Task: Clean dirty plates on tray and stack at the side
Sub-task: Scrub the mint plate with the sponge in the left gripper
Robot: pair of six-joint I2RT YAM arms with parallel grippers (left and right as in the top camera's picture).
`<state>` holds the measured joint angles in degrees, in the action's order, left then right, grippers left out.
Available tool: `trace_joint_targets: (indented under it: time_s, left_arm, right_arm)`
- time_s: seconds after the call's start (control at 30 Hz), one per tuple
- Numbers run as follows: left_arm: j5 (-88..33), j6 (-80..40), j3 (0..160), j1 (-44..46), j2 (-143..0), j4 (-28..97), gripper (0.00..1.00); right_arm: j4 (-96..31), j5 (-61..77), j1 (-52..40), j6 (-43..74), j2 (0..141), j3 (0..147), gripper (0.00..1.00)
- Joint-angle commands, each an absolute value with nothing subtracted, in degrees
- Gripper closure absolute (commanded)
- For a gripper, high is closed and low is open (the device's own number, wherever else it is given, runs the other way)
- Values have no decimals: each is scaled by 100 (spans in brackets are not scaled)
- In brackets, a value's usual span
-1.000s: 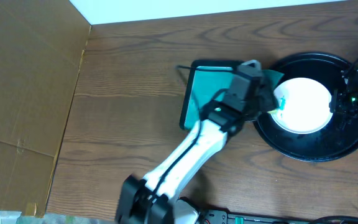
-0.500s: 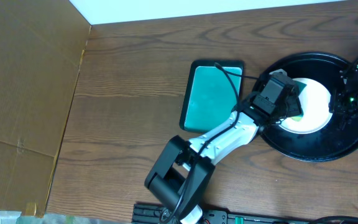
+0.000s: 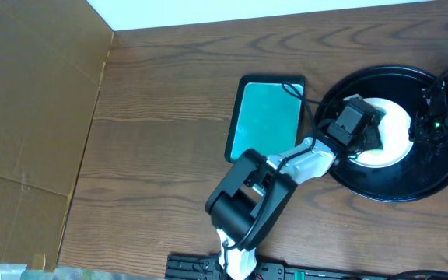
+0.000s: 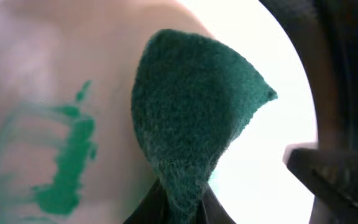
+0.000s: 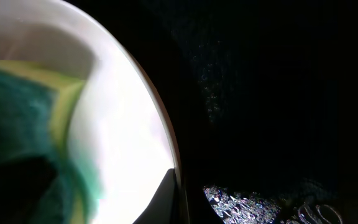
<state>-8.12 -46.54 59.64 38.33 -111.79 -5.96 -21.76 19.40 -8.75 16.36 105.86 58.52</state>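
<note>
One white plate lies in the round black tray at the right. My left gripper hovers over the plate's left part, shut on a green sponge. The sponge presses on the plate beside a blue-green smear. My right gripper is at the plate's right edge. In the right wrist view a dark finger lies over the plate rim, gripping it; the other finger is hidden against the dark tray. The sponge shows there at the left. No other plates show.
A rectangular teal tray with a black rim lies left of the round tray, and a thin cable crosses its corner. A cardboard sheet covers the table's left side. My left arm reaches up from the front edge.
My left gripper has moved right with the sponge, from over the teal tray onto the plate. Its arm has swung right too. The right gripper has stayed at the plate's edge.
</note>
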Motion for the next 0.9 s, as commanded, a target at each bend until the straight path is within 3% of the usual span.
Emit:
trace_joint_targets:
  time_s: [0.0,0.23,0.47,0.57,0.77,0.87]
  left_arm:
    - [-40,-4657,5968,3830,-11437,-301,93]
    - [1629,-3931,5968,3704,-11382,633,93]
    - [2351,-3452,5970,3485,-10892,875,92]
    - [2032,-3454,5970,3474,-10613,784,93]
    - [-250,-4029,5968,3500,-10462,198,92]
    - [-714,-4438,5968,3586,-10508,25,93]
  right_arm:
    - [-2187,1994,-947,1715,10728,5907,99]
    - [-2202,1994,-947,1712,10728,5907,99]
    - [-2206,1992,-947,1712,10728,5907,99]
    - [-2204,1992,-947,1712,10728,5907,99]
    - [-2204,1994,-947,1712,10728,5907,99]
    - [-2204,1994,-947,1715,10728,5907,99]
